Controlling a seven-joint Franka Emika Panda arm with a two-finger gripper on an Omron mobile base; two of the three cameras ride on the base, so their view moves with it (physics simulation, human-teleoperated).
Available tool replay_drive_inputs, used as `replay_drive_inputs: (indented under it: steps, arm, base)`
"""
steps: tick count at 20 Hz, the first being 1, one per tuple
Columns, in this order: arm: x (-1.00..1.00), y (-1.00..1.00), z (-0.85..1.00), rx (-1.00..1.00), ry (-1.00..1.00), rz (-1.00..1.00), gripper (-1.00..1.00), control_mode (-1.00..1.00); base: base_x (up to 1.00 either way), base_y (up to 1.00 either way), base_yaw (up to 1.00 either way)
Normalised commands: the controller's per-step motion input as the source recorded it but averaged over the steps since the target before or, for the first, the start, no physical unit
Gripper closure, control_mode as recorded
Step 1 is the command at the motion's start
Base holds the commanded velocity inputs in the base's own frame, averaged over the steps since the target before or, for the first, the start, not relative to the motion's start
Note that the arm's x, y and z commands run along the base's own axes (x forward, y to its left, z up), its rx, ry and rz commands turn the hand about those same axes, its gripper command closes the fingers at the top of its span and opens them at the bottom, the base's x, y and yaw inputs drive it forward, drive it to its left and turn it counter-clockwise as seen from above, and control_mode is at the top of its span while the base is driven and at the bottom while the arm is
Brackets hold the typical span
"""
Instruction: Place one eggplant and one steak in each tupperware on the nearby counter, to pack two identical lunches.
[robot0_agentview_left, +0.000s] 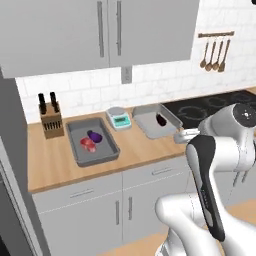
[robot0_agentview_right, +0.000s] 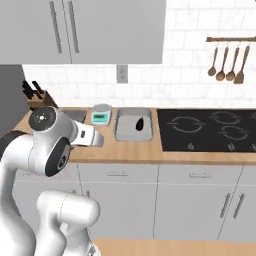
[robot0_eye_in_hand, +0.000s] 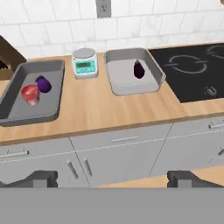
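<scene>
Two grey tupperware trays sit on the wooden counter (robot0_eye_in_hand: 100, 109). The left tupperware (robot0_eye_in_hand: 17, 114) holds a purple eggplant (robot0_eye_in_hand: 43, 83) and a red steak (robot0_eye_in_hand: 29, 93), touching each other. In the right tupperware (robot0_eye_in_hand: 127, 87) lies one dark eggplant (robot0_eye_in_hand: 138, 69). The base views show the same: left tupperware (robot0_agentview_left: 111, 152) with eggplant (robot0_agentview_left: 94, 135) and steak (robot0_agentview_left: 88, 144), right tupperware (robot0_agentview_left: 150, 131) with eggplant (robot0_agentview_left: 161, 119). My gripper (robot0_eye_in_hand: 113, 179) is open and holds nothing. It hangs in front of the counter edge, back from both trays, and its hand (robot0_agentview_left: 184, 135) (robot0_agentview_right: 93, 136) points toward the counter.
A small kitchen scale (robot0_eye_in_hand: 85, 62) stands between the trays. A knife block (robot0_agentview_left: 51, 119) stands at the counter's left end. The black stovetop (robot0_eye_in_hand: 192, 70) lies right of the right tray. Utensils (robot0_agentview_right: 229, 62) hang on the wall. Cabinet doors and drawers (robot0_eye_in_hand: 118, 153) run below.
</scene>
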Motion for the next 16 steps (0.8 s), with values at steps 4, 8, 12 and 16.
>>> replay_drive_inputs:
  steps: [4, 8, 12, 16]
  arm:
    - [0.00, 0.00, 0.00, 0.00, 0.00, 0.00, -1.00, 1.00]
    - [0.00, 0.00, 0.00, 0.00, 0.00, 0.00, -1.00, 1.00]
    - [0.00, 0.00, 0.00, 0.00, 0.00, 0.00, -1.00, 1.00]
    - [0.00, 0.00, 0.00, 0.00, 0.00, 0.00, -1.00, 1.00]
  base:
    - [-1.00, 1.00, 0.11]
    - [-1.00, 0.94, 0.10]
    - [-1.00, 0.96, 0.07]
    - [-1.00, 1.00, 0.07]
